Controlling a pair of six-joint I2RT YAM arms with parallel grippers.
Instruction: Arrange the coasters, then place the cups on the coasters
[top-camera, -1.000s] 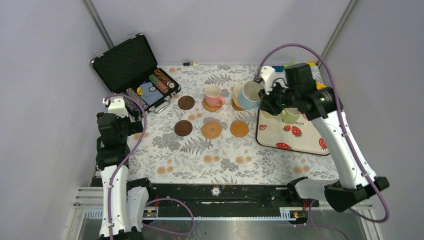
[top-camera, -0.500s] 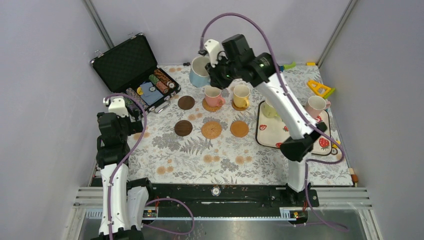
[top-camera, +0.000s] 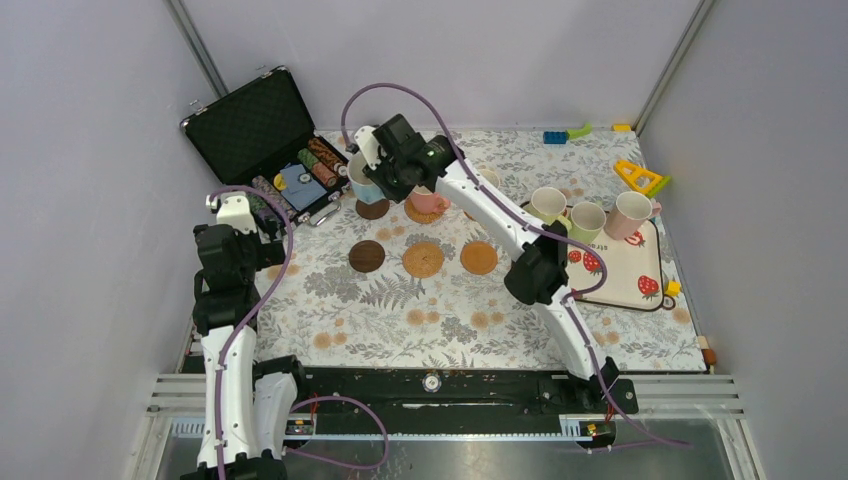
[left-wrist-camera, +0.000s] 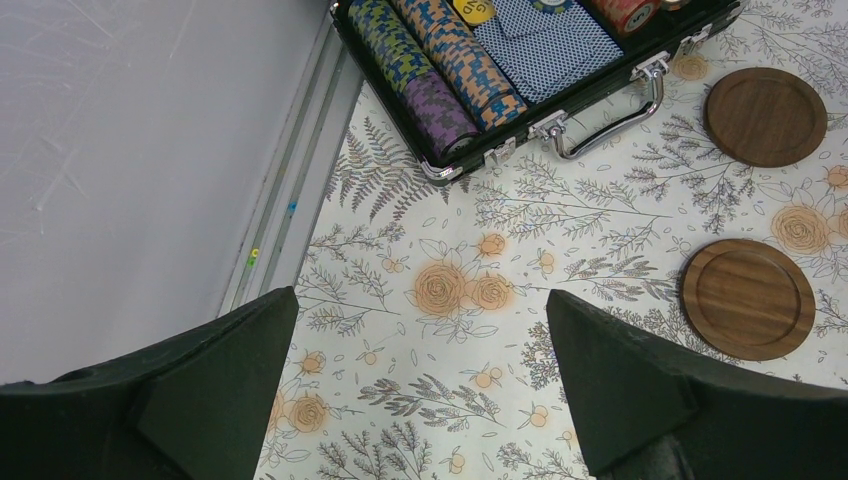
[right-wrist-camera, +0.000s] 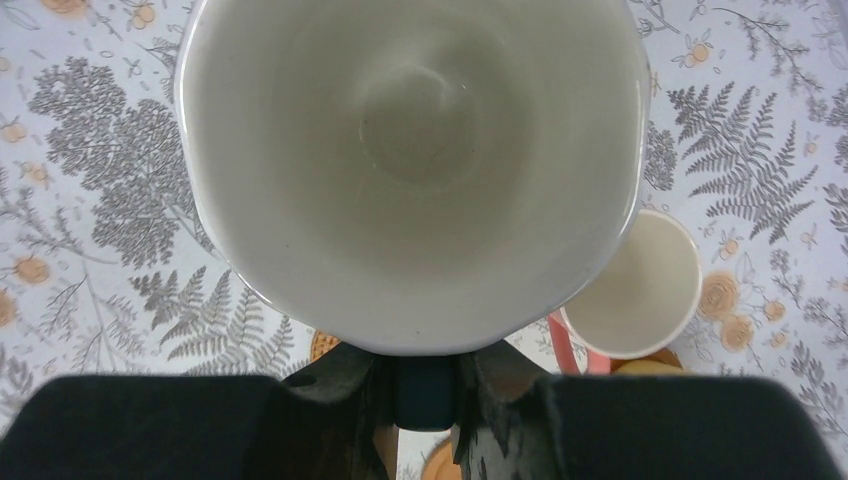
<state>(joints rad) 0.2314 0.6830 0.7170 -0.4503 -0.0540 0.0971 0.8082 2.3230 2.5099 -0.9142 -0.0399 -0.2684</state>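
Observation:
My right gripper (top-camera: 385, 172) is shut on the handle of the blue cup (top-camera: 360, 180), holding it upright well above the back dark brown coaster (top-camera: 372, 209). The right wrist view looks down into the cup's white inside (right-wrist-camera: 410, 160), with the pink cup (right-wrist-camera: 640, 285) beside it. That pink cup (top-camera: 428, 200) stands on a tan coaster. My forearm mostly hides the yellow cup. A dark brown coaster (top-camera: 367, 256) and two tan coasters (top-camera: 423, 259) (top-camera: 479, 257) lie bare in the front row. Three cups (top-camera: 547, 205) (top-camera: 585, 220) (top-camera: 630, 213) stand on the tray (top-camera: 610, 275). My left gripper (left-wrist-camera: 420, 300) is open over the cloth.
An open black case (top-camera: 270, 140) of poker chips sits at the back left, close to the dark coasters. Small toy bricks (top-camera: 562, 134) and a yellow toy (top-camera: 640, 177) lie at the back right. Grey walls enclose the table on three sides.
My right arm has swung left across the back of the table, carrying the blue cup from near the tray to above the back left dark coaster. The left arm has not moved.

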